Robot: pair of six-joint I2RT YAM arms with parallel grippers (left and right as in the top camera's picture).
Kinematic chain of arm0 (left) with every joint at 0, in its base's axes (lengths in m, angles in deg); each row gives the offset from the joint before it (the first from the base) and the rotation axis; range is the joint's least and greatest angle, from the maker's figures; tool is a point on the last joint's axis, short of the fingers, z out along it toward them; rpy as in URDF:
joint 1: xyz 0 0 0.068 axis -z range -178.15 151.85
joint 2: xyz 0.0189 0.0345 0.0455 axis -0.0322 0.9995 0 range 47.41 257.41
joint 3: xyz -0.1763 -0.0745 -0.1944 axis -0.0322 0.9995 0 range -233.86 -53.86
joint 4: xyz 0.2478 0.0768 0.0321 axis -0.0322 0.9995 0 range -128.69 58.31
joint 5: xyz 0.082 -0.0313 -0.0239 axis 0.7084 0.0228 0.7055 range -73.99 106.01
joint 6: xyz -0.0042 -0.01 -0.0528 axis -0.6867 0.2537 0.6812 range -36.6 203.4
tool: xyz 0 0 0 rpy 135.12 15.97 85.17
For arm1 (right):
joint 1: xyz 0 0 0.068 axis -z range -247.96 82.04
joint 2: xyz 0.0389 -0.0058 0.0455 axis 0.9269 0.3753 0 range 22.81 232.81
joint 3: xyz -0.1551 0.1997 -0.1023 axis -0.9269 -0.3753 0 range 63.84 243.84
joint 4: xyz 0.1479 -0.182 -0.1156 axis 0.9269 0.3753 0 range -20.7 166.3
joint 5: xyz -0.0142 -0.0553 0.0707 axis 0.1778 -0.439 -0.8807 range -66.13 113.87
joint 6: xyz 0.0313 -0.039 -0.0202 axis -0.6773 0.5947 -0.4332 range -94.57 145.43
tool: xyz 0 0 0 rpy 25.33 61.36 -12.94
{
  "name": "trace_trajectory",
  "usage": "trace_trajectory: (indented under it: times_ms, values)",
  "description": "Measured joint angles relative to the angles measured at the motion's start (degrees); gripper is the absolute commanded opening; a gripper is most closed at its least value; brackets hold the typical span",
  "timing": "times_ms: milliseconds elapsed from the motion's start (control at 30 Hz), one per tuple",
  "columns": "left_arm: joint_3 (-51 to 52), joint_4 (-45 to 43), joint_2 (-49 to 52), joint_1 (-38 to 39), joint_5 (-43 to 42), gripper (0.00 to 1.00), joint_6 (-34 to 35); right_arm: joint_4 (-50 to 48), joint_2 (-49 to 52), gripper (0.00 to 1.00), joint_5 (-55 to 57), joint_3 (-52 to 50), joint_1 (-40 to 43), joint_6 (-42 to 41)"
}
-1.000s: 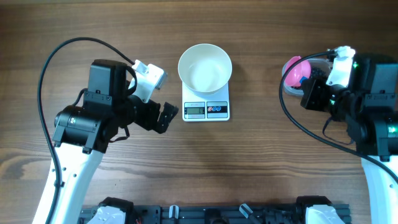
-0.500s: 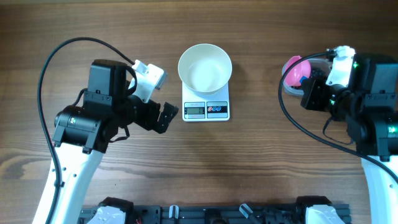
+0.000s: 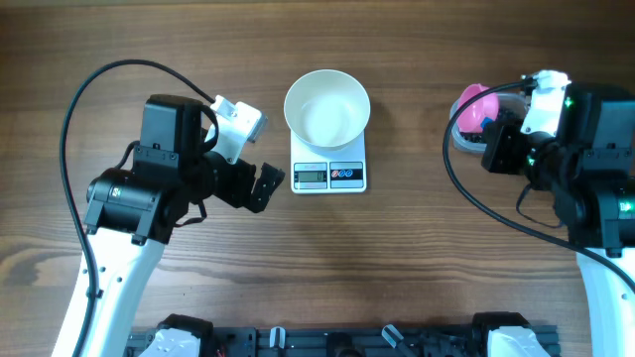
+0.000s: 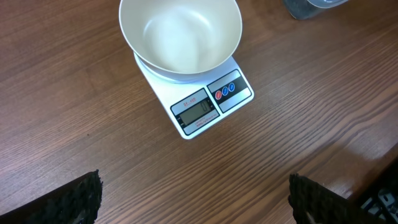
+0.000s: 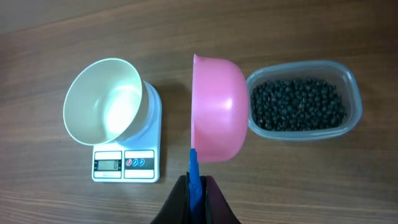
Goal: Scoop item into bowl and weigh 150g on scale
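R wrist cam is showing what overhead is hiding: right gripper point(image 5: 198, 198) is clamping the pink scoop point(image 5: 217, 109) by its blue handle point(image 5: 194, 171), scoop tipped on edge at the clear tub point(image 5: 349, 79), where the item point(image 5: 297, 104) is lying. L wrist cam is showing left gripper point(image 4: 196, 200) hanging wide apart near the scale point(image 4: 205, 109), w/ the bowl point(image 4: 180, 37) sitting empty on it.
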Motion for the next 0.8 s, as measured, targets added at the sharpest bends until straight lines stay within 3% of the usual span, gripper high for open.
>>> trace_trajectory:
  times_ms: [800]
  values:
    - [0.00,0.20,0.00,0.00,0.00,1.00,0.00,-0.22,0.00,0.04,0.07,-0.02,0.00,0.85]
